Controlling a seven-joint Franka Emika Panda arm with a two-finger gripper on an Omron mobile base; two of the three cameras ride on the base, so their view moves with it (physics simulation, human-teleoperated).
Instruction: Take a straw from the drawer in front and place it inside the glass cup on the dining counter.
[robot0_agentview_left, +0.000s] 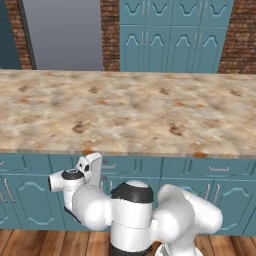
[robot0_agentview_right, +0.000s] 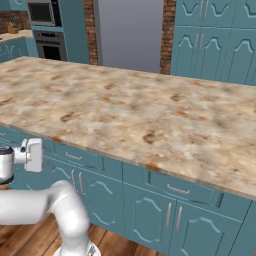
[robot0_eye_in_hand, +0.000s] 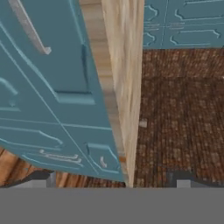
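Observation:
The dining counter (robot0_agentview_left: 130, 107) (robot0_agentview_right: 150, 107) is a long beige speckled slab across both base views. Under its front edge runs a row of shut teal drawers; the drawer (robot0_agentview_left: 131, 166) (robot0_agentview_right: 75, 156) right in front sits just behind my hand. My gripper (robot0_agentview_left: 94, 161) (robot0_agentview_right: 33, 154) hangs a little below the counter's edge, close to that drawer front. In the rolled hand view the gripper (robot0_eye_in_hand: 113, 179) is open, its dark tips far apart with nothing between them, and the drawer front (robot0_eye_in_hand: 57, 52) with its silver bar handle lies at upper left. The straw and the glass cup are out of view.
Teal cabinet doors (robot0_agentview_left: 30, 200) (robot0_agentview_right: 150, 220) with vertical handles stand below the drawers. Tall teal cabinets (robot0_agentview_left: 170, 35), a grey panel (robot0_agentview_left: 62, 32) and brick wall stand behind the counter. An oven (robot0_agentview_right: 47, 30) is at far left. The floor is wood.

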